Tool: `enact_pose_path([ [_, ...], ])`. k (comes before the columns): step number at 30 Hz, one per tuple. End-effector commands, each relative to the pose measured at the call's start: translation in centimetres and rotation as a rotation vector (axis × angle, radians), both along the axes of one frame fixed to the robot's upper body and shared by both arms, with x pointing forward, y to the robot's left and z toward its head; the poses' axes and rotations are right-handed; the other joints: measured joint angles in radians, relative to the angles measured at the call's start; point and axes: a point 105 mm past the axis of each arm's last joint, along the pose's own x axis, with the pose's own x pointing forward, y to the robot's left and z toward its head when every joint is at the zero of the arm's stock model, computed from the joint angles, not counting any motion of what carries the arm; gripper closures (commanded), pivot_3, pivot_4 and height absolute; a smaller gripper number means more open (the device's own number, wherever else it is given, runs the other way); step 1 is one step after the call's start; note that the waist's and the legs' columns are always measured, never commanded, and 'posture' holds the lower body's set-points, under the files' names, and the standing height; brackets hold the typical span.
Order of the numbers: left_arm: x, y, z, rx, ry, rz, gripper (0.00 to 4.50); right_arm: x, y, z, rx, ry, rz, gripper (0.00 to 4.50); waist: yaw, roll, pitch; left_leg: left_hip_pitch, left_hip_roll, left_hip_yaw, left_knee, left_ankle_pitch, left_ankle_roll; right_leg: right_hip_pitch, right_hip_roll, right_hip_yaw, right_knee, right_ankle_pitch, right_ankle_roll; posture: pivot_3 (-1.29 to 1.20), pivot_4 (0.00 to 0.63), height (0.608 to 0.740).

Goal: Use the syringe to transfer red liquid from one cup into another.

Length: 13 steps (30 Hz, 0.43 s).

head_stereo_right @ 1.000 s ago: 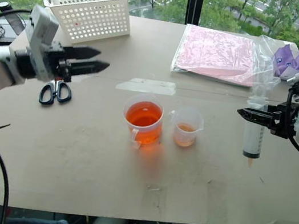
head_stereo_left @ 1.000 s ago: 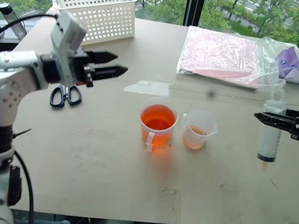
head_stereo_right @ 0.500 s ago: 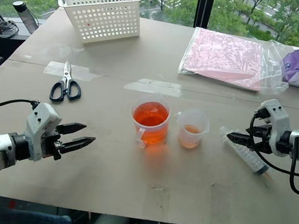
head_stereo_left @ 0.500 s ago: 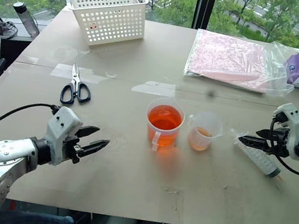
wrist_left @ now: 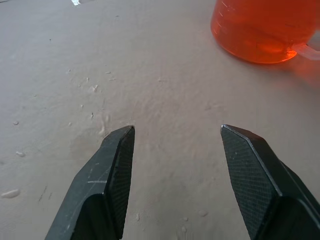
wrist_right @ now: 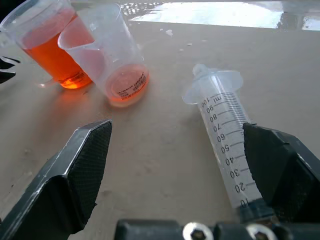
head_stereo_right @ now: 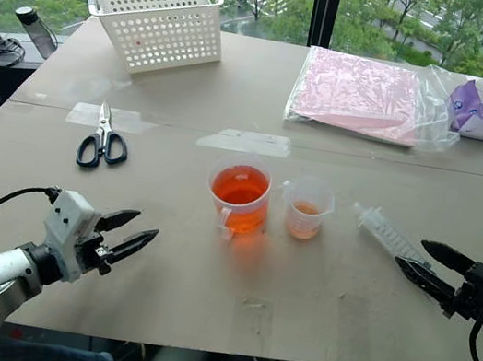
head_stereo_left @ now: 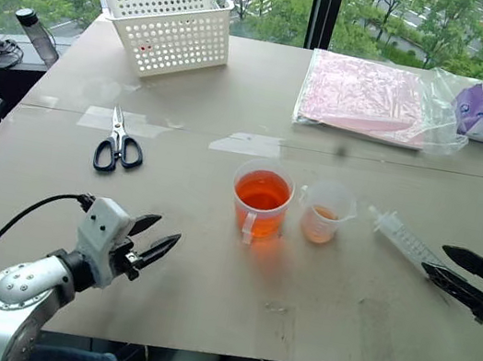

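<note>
Two things have changed in the last second: our right gripper [head_stereo_right: 437, 267], which held the large clear plastic syringe [head_stereo_left: 403, 238] upright over the table, has let it go and drawn back, its fingers now spread wide and empty. Our left gripper [head_stereo_left: 152, 243] has dropped low near the front edge, fingers parted around nothing. We take this to mean the transfer is over and both arms are retiring.

That syringe now lies flat on the beige table [head_stereo_left: 206, 277], just beyond the right fingertips and to the right of the cups, plunger pushed in, its printed scale facing up. We see no red in its barrel.

Beside it, the larger clear plastic cup [head_stereo_left: 260, 200] holds plenty of orange-red liquid [head_stereo_left: 262, 190]. Its neighbour, the smaller clear measuring cup [head_stereo_left: 325, 211], shows only a faint orange layer at its base.
</note>
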Motion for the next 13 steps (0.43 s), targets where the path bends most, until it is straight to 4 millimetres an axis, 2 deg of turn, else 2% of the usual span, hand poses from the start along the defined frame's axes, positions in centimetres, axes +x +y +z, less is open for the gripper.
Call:
enact_pose_path([
  [1,-2.2,-2.0,-0.7,0.01,-0.005,-0.076,1.74,-1.4,0.8,-1.9,-0.102,-0.12,0.017,0.04,-0.001,-0.001,-0.001,0.005,0.0,0.0,-0.002,0.0,0.0,0.004,0.0,0.0,-0.001,0.0,0.0,0.0,0.15,0.74],
  [4,-3.8,-2.6,-2.4,0.035,0.029,-0.093,1.74,-1.9,1.1,-5.0,-0.189,-0.148,0.025,0.04,-0.01,-0.001,-0.003,0.012,0.001,0.0,-0.005,0.0,0.0,0.01,0.0,0.001,-0.005,-0.001,-0.001,0.0,0.15,0.74],
  [7,-4.2,-3.1,-2.6,-0.012,0.03,-0.102,1.74,-2.0,1.1,-5.9,-0.148,-0.146,0.008,0.04,-0.01,0.009,-0.008,0.011,0.0,0.0,-0.004,0.0,0.0,0.011,-0.002,0.0,-0.008,-0.002,-0.004,0.0,0.15,0.74],
  [9,-4.3,-3.5,-2.6,-0.015,0.027,-0.123,1.74,-2.6,1.4,-6.6,-0.158,-0.136,0.05,0.04,-0.01,0.01,-0.009,0.01,0.0,0.0,-0.004,-0.001,0.0,0.011,-0.002,0.0,-0.01,-0.002,-0.004,0.0,0.15,0.74],
  [11,-4.4,-3.9,-2.6,0.009,0.011,-0.157,1.23,-3.0,1.7,-7.1,-0.147,-0.129,0.051,0.0,-0.008,0.01,-0.009,0.01,0.0,0.0,-0.005,-0.001,0.0,0.011,-0.002,0.0,-0.01,-0.002,-0.004,0.0,0.15,0.74],
  [13,-4.5,-4.0,-2.7,0.025,0.013,-0.168,1.23,-3.2,1.9,-7.4,-0.158,-0.13,0.049,0.0,-0.006,0.01,-0.01,0.009,0.0,0.0,-0.005,-0.001,0.001,0.011,-0.002,-0.001,-0.011,-0.001,-0.003,0.0,0.15,0.74],
])
